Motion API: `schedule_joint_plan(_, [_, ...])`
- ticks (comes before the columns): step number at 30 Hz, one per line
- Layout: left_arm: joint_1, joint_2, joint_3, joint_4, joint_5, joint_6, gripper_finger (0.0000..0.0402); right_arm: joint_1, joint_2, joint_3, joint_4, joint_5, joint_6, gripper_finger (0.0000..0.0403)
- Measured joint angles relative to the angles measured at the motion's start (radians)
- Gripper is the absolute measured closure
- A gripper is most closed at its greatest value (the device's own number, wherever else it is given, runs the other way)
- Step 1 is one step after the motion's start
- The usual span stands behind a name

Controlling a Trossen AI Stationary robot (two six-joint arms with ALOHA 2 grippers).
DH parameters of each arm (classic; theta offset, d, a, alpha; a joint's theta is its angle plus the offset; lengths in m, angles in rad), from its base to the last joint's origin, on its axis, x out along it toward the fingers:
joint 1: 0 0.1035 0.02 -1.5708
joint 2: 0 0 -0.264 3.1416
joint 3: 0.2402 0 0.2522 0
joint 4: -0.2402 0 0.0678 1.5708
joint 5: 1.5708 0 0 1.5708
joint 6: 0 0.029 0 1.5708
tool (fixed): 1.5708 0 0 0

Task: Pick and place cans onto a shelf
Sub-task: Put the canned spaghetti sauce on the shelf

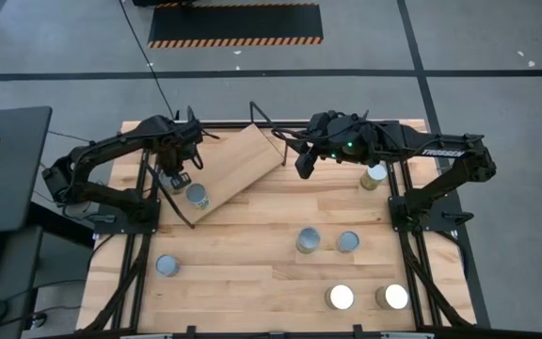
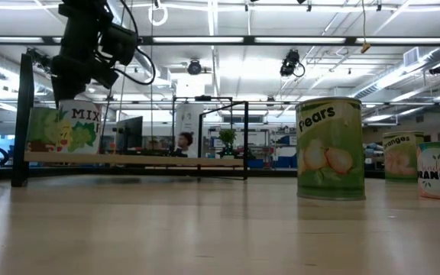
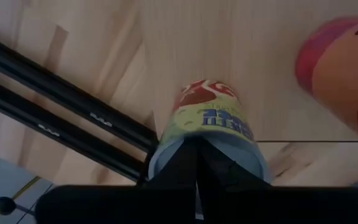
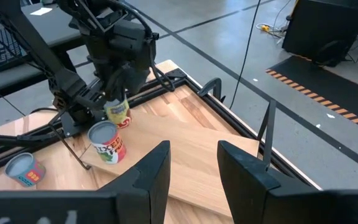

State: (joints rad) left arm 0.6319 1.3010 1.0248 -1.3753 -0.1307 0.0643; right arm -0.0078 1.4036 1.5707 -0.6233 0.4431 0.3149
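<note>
Left gripper (image 1: 175,177) clamped on small yellow-green labelled tin (image 4: 117,112), held upright just above left end of tilted light-wood shelf board (image 1: 243,160). Drop point directly below. Right gripper (image 1: 303,165) part-open, empty, beside board's right end.

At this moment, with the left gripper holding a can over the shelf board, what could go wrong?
The left gripper pinches its can only near the top, so the can could slip or swing. A second can stands just beside the drop spot and could get knocked. The shelf sits askew on the table, and the right gripper hovers open near its far corner, so the arms could crowd each other.
</note>
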Motion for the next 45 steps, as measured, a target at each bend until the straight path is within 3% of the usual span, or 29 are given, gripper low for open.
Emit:
schedule_joint_plan(15, [0.000, -0.083, 0.002, -0.139, -0.009, -0.083, 0.0397, 0.000, 0.000, 0.000, 0.000, 0.000, -0.002, 0.0263])
schedule_joint_plan(29, [0.000, -0.042, -0.049, -0.036, 0.016, -0.106, 0.0399, 0.002, 0.000, 0.000, 0.001, 0.000, 0.008, 0.0263])
schedule_joint_plan(45, [0.000, -0.032, -0.037, 0.088, -0.034, -0.095, 0.0399, 0.006, 0.000, 0.000, 0.001, -0.005, 0.026, 0.0263])
